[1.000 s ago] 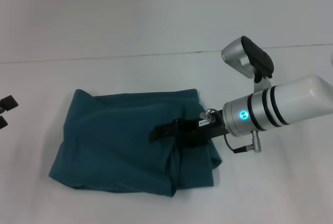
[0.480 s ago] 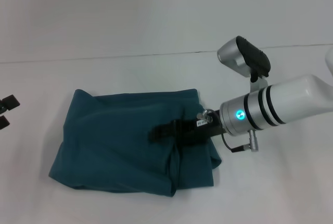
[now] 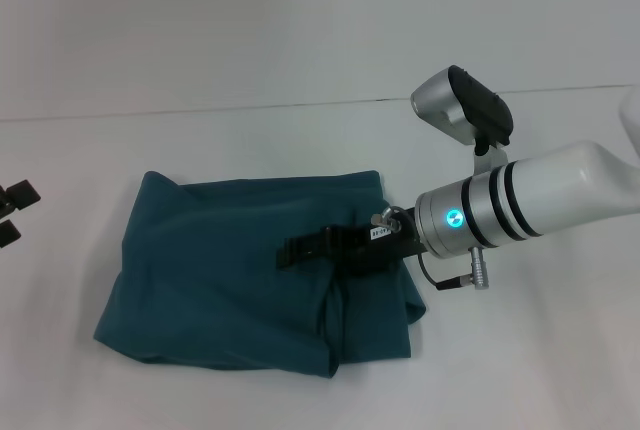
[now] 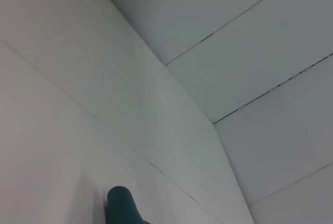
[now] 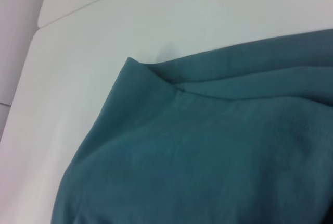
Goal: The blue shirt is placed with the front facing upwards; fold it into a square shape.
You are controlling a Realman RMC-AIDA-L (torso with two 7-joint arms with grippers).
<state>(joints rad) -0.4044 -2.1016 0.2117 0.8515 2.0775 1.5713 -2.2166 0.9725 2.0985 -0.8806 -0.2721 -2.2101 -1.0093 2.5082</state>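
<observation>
The dark teal-blue cotton shirt (image 3: 255, 270) lies folded on the white tabletop (image 3: 300, 70). The right gripper (image 3: 300, 250) rests on it, grip unclear; it should press flat gently. Left gripper (image 3: 12, 212) waits aside.

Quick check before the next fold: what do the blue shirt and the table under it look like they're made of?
The blue shirt looks like soft matte knit, probably cotton: it slumps into rounded folds with no shine. The table looks like a hard, smooth white board, maybe laminate or painted; thin seam lines cross it and it has a faint sheen. The right gripper lies over the shirt; the left gripper sits at the table's edge.
</observation>
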